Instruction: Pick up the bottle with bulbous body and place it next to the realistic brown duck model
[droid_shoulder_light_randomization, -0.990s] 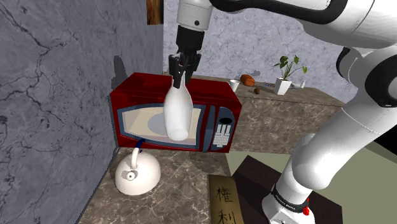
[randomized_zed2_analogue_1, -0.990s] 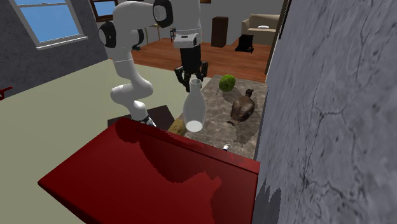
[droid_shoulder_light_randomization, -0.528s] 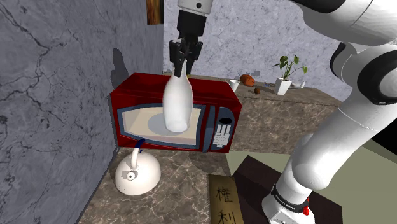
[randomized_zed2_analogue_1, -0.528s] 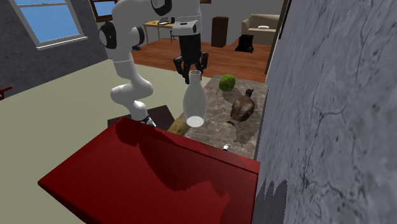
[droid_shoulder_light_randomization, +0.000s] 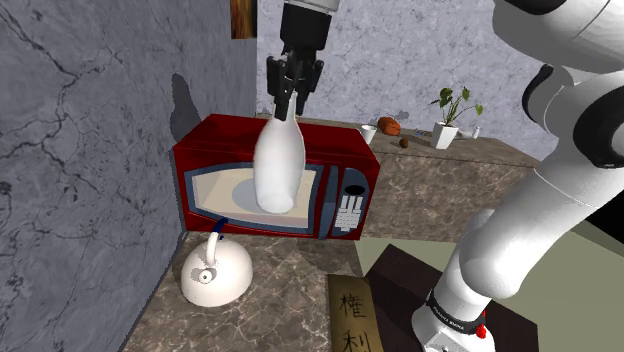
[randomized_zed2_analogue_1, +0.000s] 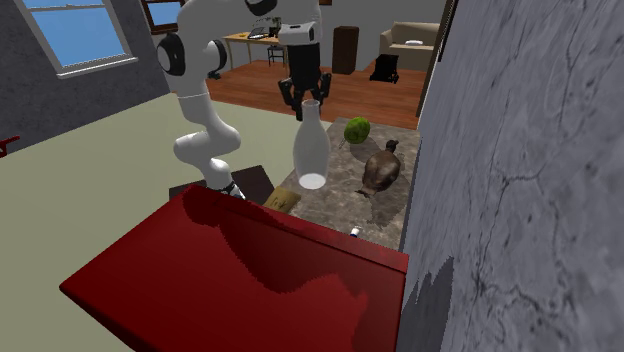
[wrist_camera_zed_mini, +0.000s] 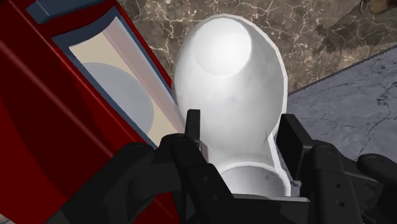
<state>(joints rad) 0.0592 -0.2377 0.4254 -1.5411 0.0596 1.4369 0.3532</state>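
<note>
A white bottle with a bulbous body (droid_shoulder_light_randomization: 278, 165) hangs in the air in front of the red microwave (droid_shoulder_light_randomization: 345, 160), held by its neck. My black gripper (droid_shoulder_light_randomization: 287, 100) is shut on that neck from above. In the second exterior view the bottle (randomized_zed2_analogue_1: 311, 155) hangs under the gripper (randomized_zed2_analogue_1: 309, 103), above the marble counter. The brown duck model (randomized_zed2_analogue_1: 381, 168) stands just to that view's right, near the wall. In the wrist view the fingers (wrist_camera_zed_mini: 193, 124) clasp the bottle (wrist_camera_zed_mini: 229, 76) on both sides. A white rounded kettle with a handle and a spout sits below the bottle by the wall.
A grey stone wall (droid_shoulder_light_randomization: 90, 150) borders the counter on the shoulder view's left. A wooden plaque with characters (droid_shoulder_light_randomization: 355, 312) lies near the stand. A green ball (randomized_zed2_analogue_1: 357, 130) sits beyond the duck. A potted plant (droid_shoulder_light_randomization: 450, 118) stands far back.
The gripper has risen with the bottle. The bottle now hangs nearly upright and has drifted a little toward the duck in the second exterior view.
</note>
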